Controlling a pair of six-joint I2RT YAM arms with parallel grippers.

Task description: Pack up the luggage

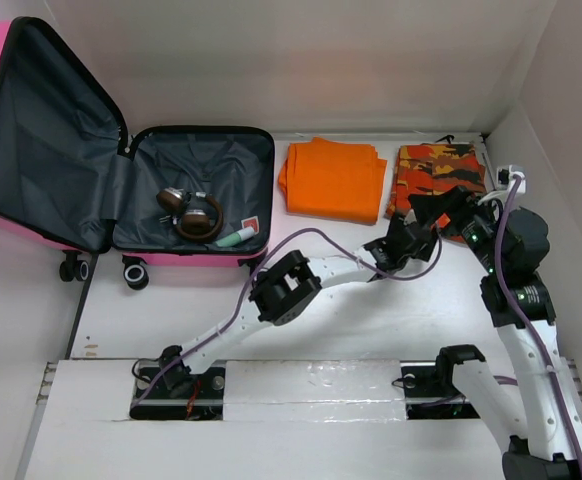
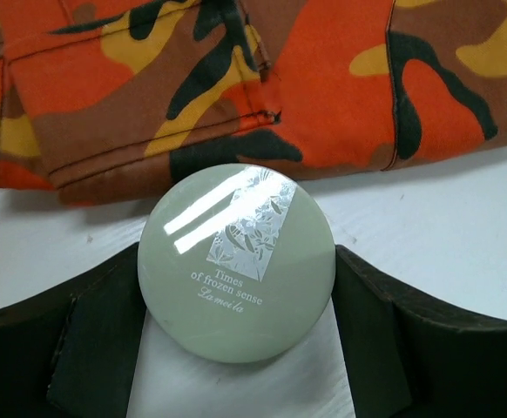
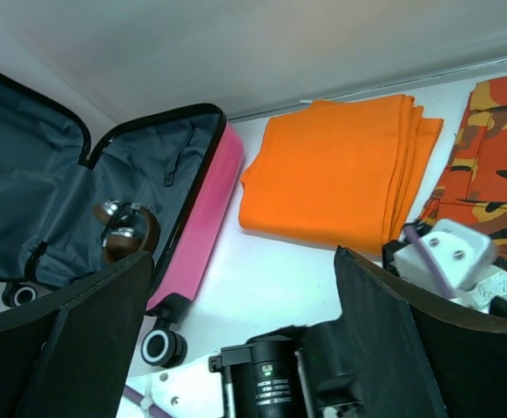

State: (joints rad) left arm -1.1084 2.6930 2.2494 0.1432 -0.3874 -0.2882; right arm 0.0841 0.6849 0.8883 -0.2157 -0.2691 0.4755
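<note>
At the far left of the white table (image 1: 371, 310), the luggage (image 1: 71, 140) lies wide open with the dark grey lining of both halves showing. The lid half is swung out to the left, and the small black wheels are along the near side. To its right, close to the pink shell, a folded orange cloth (image 1: 333, 180) lies flat. Just beside that, further right, is a folded cloth in orange, brown and black camouflage print (image 1: 441, 165). The right gripper (image 3: 243, 261) hangs over the near edge of the camouflage cloth and faces left toward the suitcase. Its fingers are spread wide and nothing is between them. The left gripper (image 1: 406, 243) reaches across the table to the near edge of the same cloth. In the right-hand half of the suitcase sit brown headphones (image 1: 191, 212), and a pale green tube (image 1: 236, 237) lies just beside them near the front rim. Smallest is a round pale green jar (image 2: 236, 261) with white lettering on its glossy lid. The left gripper's fingers (image 2: 97, 340) are closed against its two sides, and it is close to the camouflage cloth. Whether it rests on the table cannot be told.
</note>
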